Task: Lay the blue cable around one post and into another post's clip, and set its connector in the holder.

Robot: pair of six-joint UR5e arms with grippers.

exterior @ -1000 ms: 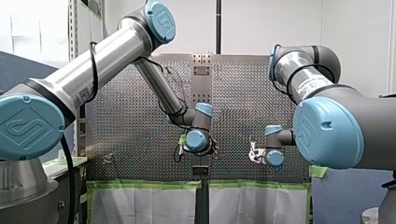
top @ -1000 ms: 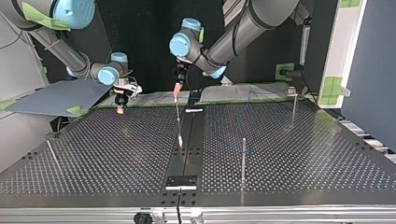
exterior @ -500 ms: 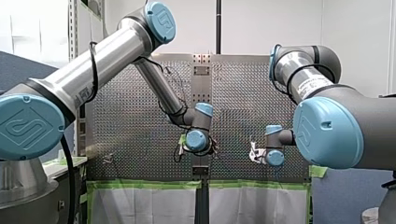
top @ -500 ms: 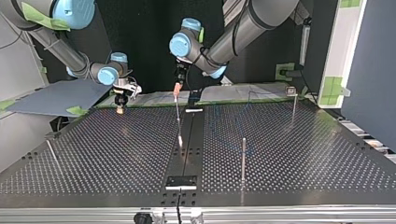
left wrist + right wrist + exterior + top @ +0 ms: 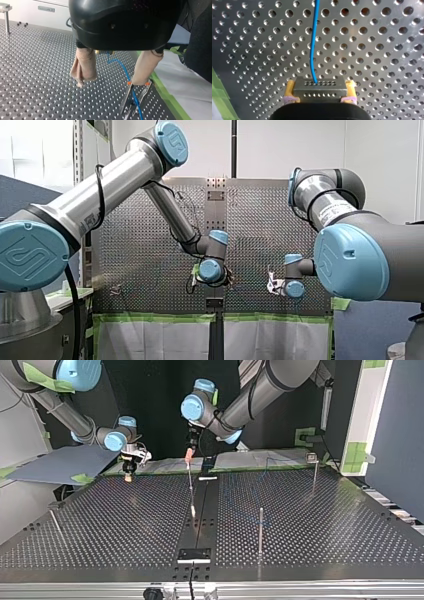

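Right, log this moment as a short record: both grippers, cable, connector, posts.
left gripper: open, beige pads apart, above the table
right gripper: shut on the connector, yellow pads at its two ends
blue cable: leaves the connector and runs ahead over the table; in the left wrist view it passes beside one pad
posts: plain post and post with a block on top, both upright
cable route at posts: too faint to tell
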